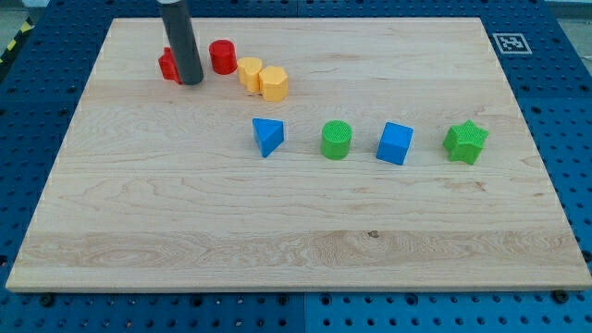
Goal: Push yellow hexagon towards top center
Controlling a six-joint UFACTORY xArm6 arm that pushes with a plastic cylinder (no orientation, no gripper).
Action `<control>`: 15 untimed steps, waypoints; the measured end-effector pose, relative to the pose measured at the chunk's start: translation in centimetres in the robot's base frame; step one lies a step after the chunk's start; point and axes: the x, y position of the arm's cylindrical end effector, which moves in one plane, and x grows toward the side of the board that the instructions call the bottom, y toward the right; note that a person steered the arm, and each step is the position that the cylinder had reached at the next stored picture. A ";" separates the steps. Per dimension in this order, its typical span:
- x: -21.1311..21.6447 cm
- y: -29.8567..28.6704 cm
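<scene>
The yellow hexagon (pixel 274 82) lies in the upper left part of the wooden board (pixel 296 231), touching another yellow block (pixel 250 72) on its left. My tip (pixel 191 81) stands at the view's upper left, well left of the yellow hexagon. It sits between a red block (pixel 168 66), partly hidden behind the rod, and a red cylinder (pixel 222 56).
A blue triangular block (pixel 268 136), a green cylinder (pixel 337 140), a blue cube (pixel 395 143) and a green star-shaped block (pixel 465 141) form a row across the middle. A marker tag (pixel 510 43) sits at the board's top right corner.
</scene>
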 end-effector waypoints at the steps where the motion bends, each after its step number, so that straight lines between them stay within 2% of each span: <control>1: 0.0 -0.5; 2: 0.0 0.8; 4: 0.8 8.4; 15: 0.1 13.1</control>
